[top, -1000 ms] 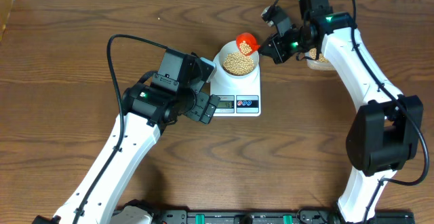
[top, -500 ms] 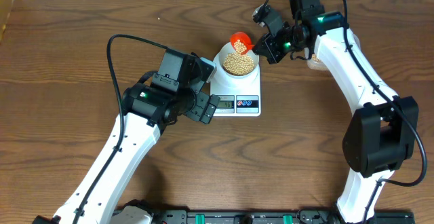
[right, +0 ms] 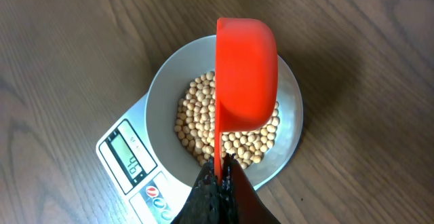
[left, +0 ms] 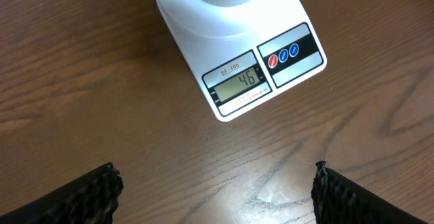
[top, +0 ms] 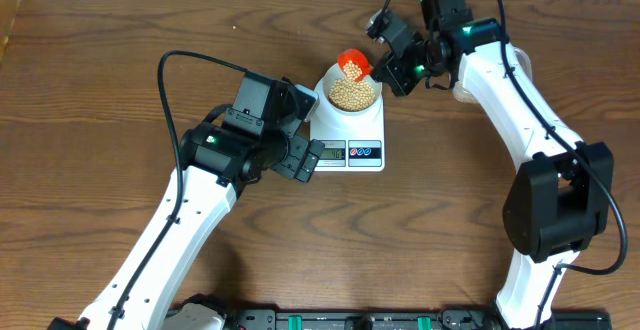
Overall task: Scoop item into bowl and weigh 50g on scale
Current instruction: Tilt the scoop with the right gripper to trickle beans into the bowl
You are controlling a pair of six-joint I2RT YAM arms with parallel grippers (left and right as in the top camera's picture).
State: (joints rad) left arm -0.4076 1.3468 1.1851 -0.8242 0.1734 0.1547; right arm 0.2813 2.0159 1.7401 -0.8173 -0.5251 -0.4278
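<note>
From overhead, the bowl [top: 352, 92] of beans [top: 351, 95] is seen on the scale's [top: 347, 135] rear half. The right arm is stretched in from the right of the scale, and the right gripper [top: 381, 69] is clamped on a red scoop [top: 353, 64] above it. The left gripper [top: 304, 160] is held at the scale's left edge.

In the left wrist view, the fingers [left: 88, 197] are spread wide apart in front of the scale, empty; 46 is shown on the display [left: 241, 81].

In the right wrist view, the scoop's handle is pinched tight above the scale.
</note>
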